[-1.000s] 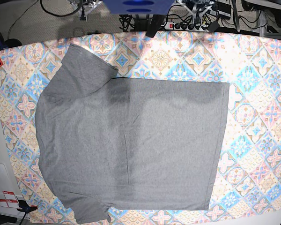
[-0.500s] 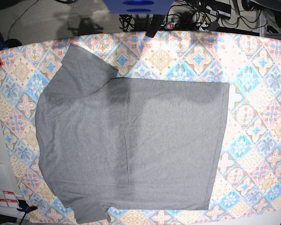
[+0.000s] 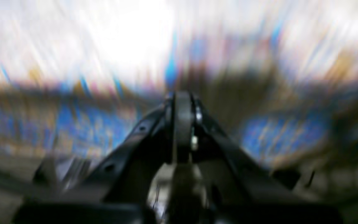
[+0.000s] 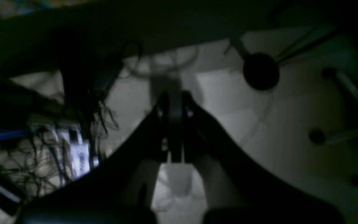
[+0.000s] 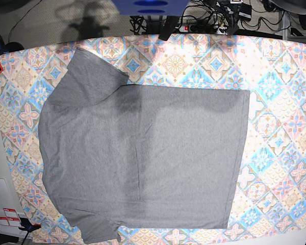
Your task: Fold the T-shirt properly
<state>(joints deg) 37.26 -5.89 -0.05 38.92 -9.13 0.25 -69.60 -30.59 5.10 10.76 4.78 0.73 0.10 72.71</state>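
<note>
In the left wrist view the left gripper point(image 3: 182, 102) is clenched on nothing over the blurred tablecloth point(image 3: 73, 124), the right wrist view shows the right gripper point(image 4: 174, 102) likewise clenched and empty above a dim floor, and the base view has the T-shirt point(image 5: 143, 158) lying flat, centre-left, on that cloth.

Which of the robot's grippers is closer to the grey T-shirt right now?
Right, probably. The left gripper hangs over the patterned tablecloth under the T-shirt; the right gripper points at floor and cables, but is by the T-shirt's upper-left sleeve.

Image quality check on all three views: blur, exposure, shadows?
Left wrist: heavy motion blur, blown-out white patch at top; only the shut left gripper stays fairly sharp. Right wrist: badly underexposed, soft. Base: sharp; soft arm shadows across the heather-grey cotton T-shirt near its upper edge.
</note>
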